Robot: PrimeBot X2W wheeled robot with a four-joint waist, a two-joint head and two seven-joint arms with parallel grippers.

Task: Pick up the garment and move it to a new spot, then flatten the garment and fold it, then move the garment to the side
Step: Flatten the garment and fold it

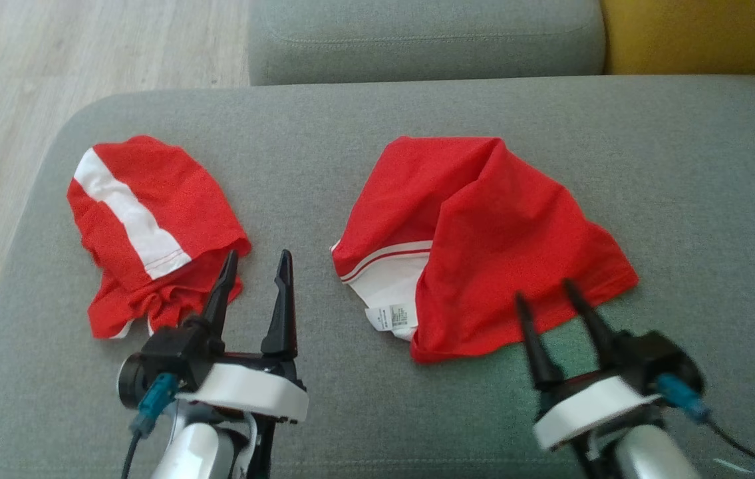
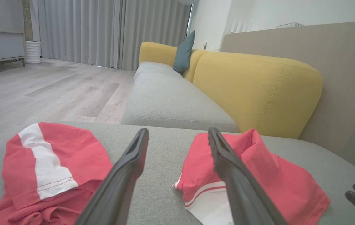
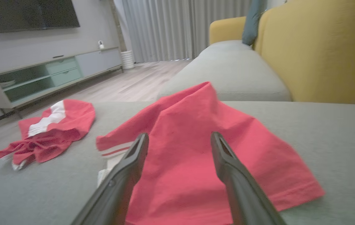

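Both claws are standing released and empty. The left gripper [image 1: 258, 253] is hanging just beside the smaller striped bundle [image 1: 144, 213]; the right gripper [image 1: 543, 291] is hovering over the near hem of the larger red garment [image 1: 497, 233], which is lying rumpled on the cushion [image 1: 683, 166]. Best be pinching that hem corner through all layers, lifting slowly toward the bare cushion beyond.
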